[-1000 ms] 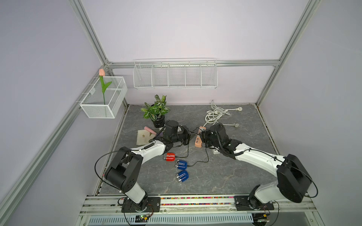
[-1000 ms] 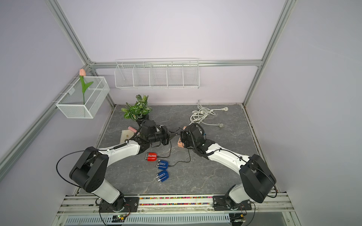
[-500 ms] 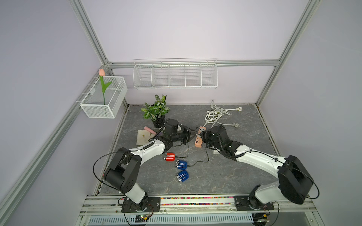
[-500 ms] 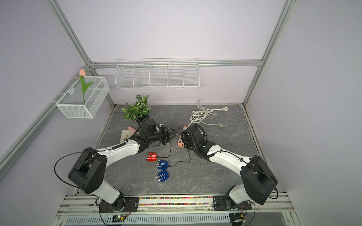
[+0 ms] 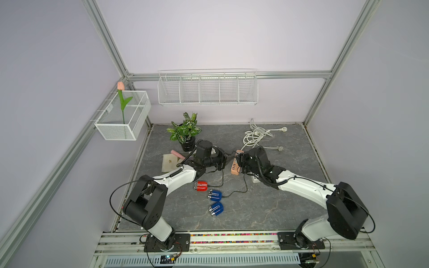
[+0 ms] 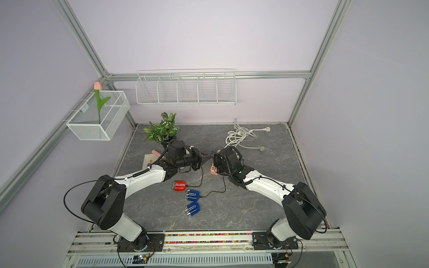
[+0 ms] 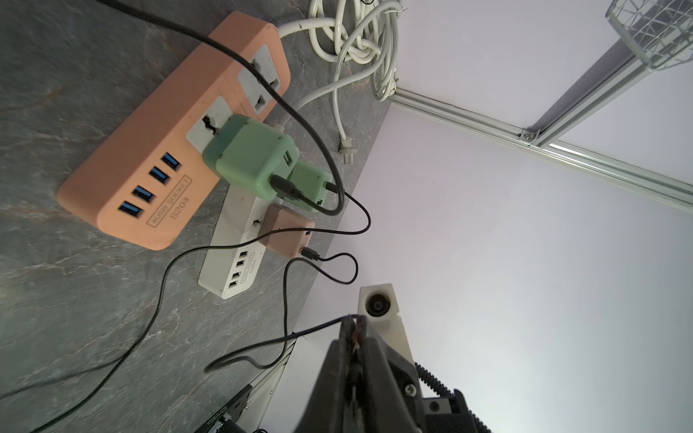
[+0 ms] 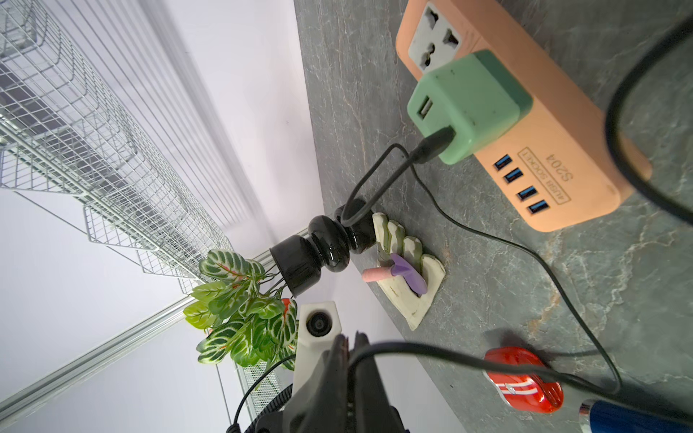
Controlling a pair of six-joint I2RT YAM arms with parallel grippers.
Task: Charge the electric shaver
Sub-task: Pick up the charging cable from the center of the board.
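Cable (image 8: 412, 347), thin and black, is clamped by left gripper (image 7: 352, 323) and right gripper (image 8: 350, 346) alike, jaws together on it, apparently stretched between them for handling. Unwired blue shaver (image 5: 216, 208) lies near-centre (red shaver (image 5: 201, 186), farther left, is wired). Table (image 5: 278, 208) lies open near and right; orange power strip (image 5: 235, 165) crowds the grippers.
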